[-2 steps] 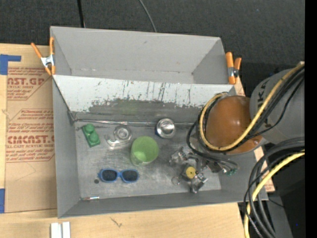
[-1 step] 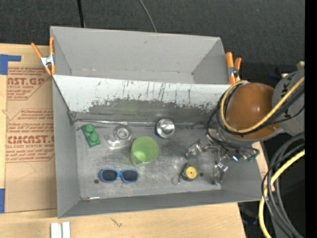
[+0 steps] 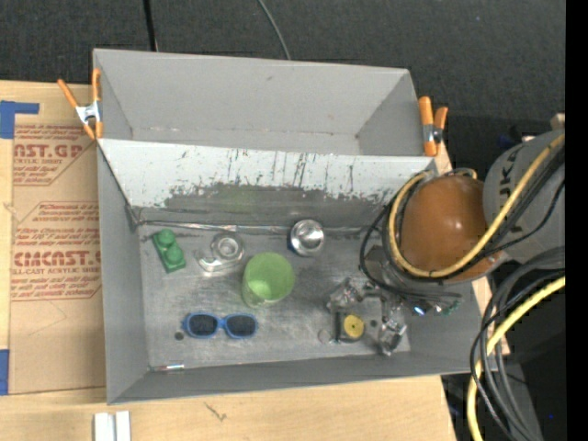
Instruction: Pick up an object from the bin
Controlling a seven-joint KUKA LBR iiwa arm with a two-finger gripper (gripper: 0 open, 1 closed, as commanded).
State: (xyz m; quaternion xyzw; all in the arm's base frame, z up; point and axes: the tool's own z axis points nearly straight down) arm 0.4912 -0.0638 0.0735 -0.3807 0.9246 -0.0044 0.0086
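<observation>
1. The gripper (image 3: 369, 315) is low in the near right corner of the grey bin (image 3: 124, 246), under the arm's orange-brown wrist cover. Its two fingers (image 3: 347, 295) look spread apart, and I can make out nothing clamped between them.

2. The thing nearest to it is a small yellow disc (image 3: 352, 326) with a dark centre, set on a darker little body. It lies on the bin floor, just beside the fingers and a little towards the front wall. Whether metal already touches it I cannot tell.

3. By my judgement it is light and stiff, probably hard plastic. It won't crush, but it could skid across the smooth metal floor if it is nudged from one side only.

4. The best hold would be across the dark body, one finger on each side. The rounded yellow face could slip out of a pinch. The corner leaves little room on the right, so the closing would want to be square.

5. Its colour sets it off clearly: bright yellow against scuffed grey. It is much smaller than its neighbours.

6. The rest lie well apart from the gripper:
   - a pale green cup (image 3: 267, 278) near the middle
   - a shiny metal ball (image 3: 307, 236) by the back wall
   - a clear piece (image 3: 220, 251) beside it
   - a green block (image 3: 168, 250) at the far left
   - blue sunglasses (image 3: 220, 325) along the front
</observation>
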